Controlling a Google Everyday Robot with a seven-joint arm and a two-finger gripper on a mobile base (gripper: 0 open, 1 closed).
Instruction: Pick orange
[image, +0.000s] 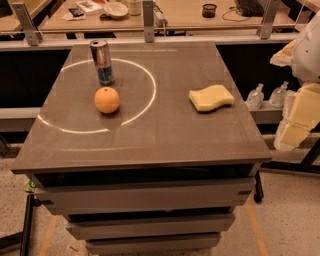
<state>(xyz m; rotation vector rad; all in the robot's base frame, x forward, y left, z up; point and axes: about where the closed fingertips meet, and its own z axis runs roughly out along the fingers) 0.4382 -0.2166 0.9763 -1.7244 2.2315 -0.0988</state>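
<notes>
The orange (107, 100) is a small round fruit on the left part of the dark table top (160, 135), inside a bright ring of light. It sits just in front of an upright drink can (102, 62), with a small gap between them. My gripper (299, 117) is at the right edge of the view, off the table's right side and below the white arm (310, 45). It is far to the right of the orange and holds nothing that I can see.
A pale yellow wavy-edged sponge (211, 97) lies on the right part of the table. Two small clear bottles (265, 96) stand on a ledge beyond the right edge. A railing with metal posts (148, 20) and a cluttered desk run behind the table.
</notes>
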